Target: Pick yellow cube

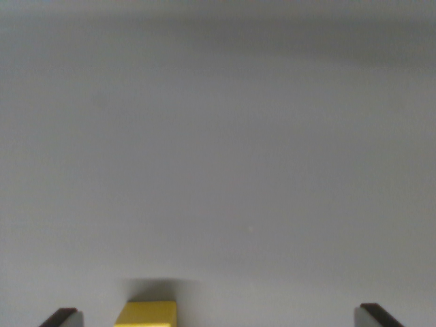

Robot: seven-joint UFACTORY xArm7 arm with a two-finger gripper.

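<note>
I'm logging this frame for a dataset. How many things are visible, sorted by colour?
Yellow: 1, the cube
Dark: 2, the fingertips of the gripper
Grey: 1, the table
Total: 4

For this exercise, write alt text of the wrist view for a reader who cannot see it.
A yellow cube sits at the bottom edge, between the dark tips of an open claw and nearer the tip on the wrist view's left. A plain grey surface fills the rest of the frame.
</note>
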